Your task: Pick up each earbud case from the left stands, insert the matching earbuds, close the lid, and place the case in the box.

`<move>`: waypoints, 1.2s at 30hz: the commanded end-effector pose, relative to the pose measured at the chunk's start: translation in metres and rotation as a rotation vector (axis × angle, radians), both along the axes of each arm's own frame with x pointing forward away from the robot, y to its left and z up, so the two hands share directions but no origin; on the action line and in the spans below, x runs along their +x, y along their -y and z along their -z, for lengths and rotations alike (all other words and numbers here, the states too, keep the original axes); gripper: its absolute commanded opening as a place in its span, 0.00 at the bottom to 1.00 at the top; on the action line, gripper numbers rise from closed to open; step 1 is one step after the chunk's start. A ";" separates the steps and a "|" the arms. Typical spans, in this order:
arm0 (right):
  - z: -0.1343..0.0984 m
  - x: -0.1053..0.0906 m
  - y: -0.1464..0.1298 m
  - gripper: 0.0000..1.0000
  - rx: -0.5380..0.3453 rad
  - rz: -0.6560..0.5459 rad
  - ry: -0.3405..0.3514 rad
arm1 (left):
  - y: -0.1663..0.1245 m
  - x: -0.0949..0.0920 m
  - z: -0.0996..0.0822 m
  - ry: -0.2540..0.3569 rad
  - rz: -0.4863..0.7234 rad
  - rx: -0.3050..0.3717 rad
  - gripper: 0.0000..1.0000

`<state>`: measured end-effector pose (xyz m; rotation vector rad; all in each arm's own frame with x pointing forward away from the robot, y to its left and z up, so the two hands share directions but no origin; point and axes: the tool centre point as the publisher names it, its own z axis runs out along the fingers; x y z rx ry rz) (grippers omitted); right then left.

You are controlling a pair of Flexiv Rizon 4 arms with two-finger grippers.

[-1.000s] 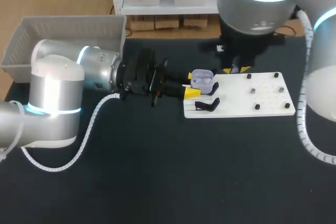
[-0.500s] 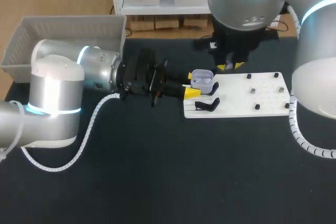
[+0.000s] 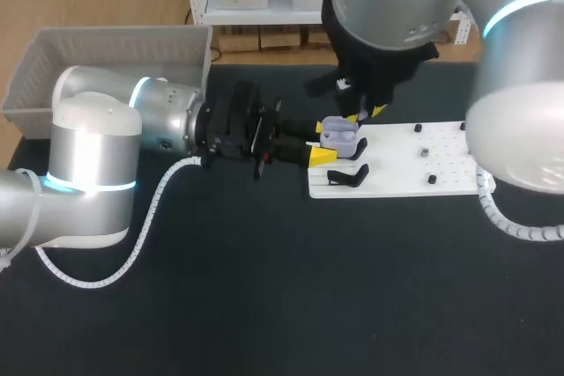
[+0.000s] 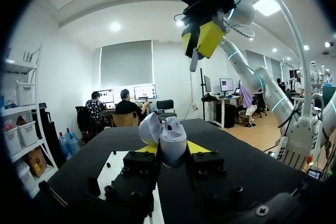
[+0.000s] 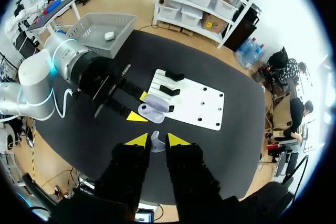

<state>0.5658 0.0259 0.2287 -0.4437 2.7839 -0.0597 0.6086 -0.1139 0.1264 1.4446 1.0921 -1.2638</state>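
Observation:
A lavender earbud case [image 3: 339,133] with its lid open hangs over the left end of the white board [image 3: 401,165]. My left gripper [image 3: 322,140] is shut on it from both sides; in the left wrist view the case [image 4: 173,139] sits between the yellow tips. My right gripper [image 3: 364,114] hovers just above and behind the case. It is shut on a small white earbud [image 5: 156,143], seen from below as the earbud [image 4: 194,62] under the right gripper [image 4: 203,38]. The case [image 5: 153,107] lies straight ahead of the right gripper [image 5: 153,140].
Two black stands [image 3: 349,175] stand on the board's left end, with several small dark pegs [image 3: 424,152] on its right half. A grey box [image 3: 106,63] sits at the table's back left; a small white object [image 5: 109,35] lies in it.
My right arm has swung left and come in over the open case with the earbud. The left arm and the case have stayed put.

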 end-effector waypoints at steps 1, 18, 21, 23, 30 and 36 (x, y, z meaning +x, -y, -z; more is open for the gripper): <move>0.005 0.012 -0.010 0.00 -0.027 0.020 -0.066 | 0.000 -0.001 0.000 0.003 -0.005 -0.002 0.00; 0.027 0.020 -0.030 0.00 -0.029 0.003 -0.111 | 0.000 -0.001 0.000 0.003 -0.005 -0.002 0.00; 0.031 0.021 -0.031 0.00 -0.031 0.001 -0.121 | 0.000 -0.001 0.000 0.003 -0.005 -0.002 0.00; 0.034 0.021 -0.031 0.00 -0.031 0.000 -0.125 | 0.000 -0.001 0.000 0.003 -0.005 -0.002 0.00; 0.039 0.023 -0.034 0.00 -0.034 -0.005 -0.133 | 0.000 -0.001 0.000 0.003 -0.005 -0.002 0.00; 0.042 0.025 -0.031 0.00 -0.037 -0.005 -0.136 | 0.000 -0.001 0.000 0.003 -0.005 -0.002 0.00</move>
